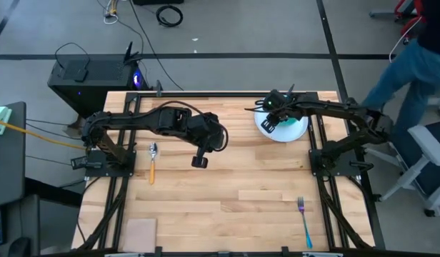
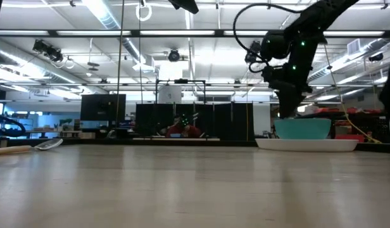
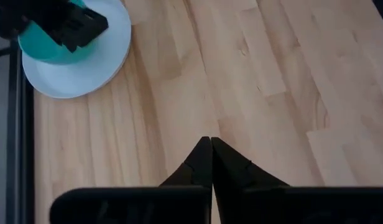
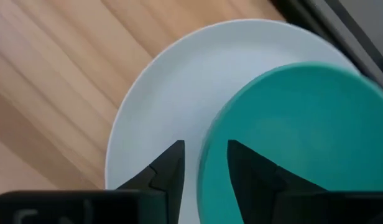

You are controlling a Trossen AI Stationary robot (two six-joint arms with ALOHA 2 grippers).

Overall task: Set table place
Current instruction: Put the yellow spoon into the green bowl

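A: Where's your right gripper [image 1: 270, 123] rn?

B: Over the teal bowl [image 1: 286, 121], far right part of the table [image 1: 227, 185]. In your right wrist view its fingers [image 4: 168, 167] stand a bit apart, one each side of the bowl's rim [image 4: 207, 149]: one outside over the plate [image 4: 154, 106], other over the bowl's inside. Whether they touch the rim, can't tell. Not clamped on it afaict.

A: And the bowl itself?

B: Sits on the round white plate, off-centre toward the table's far edge. Low view shows bowl [image 2: 302, 128] upright on the plate [image 2: 307, 145], gripper [image 2: 287, 104] coming down at its left edge.

A: Left gripper?

B: Your left gripper [image 1: 199, 162] hangs over bare wood near table centre, well apart from the plate. Left wrist view: fingertips [image 3: 211, 149] pressed together, clenched on nothing. Same view catches plate [image 3: 92, 68] and bowl [image 3: 45, 50] farther off w/ the right arm's dark gripper [image 3: 76, 28] on top.

A: Cutlery?

B: Orange-handled spoon [image 1: 153, 163] lies on the left side just beside the left arm's base, bowl end pointing to the far edge. Blue-handled fork [image 1: 304, 221] lies near-right, close to the right rail, tines toward the far edge. Both well apart from plate and from each other. Tan pad [image 1: 141, 233] at near-left corner.

A: Anyone around?

B: A person in jeans [image 1: 402, 71] stands past the table's right far corner, beside a chair [image 1: 427, 168].
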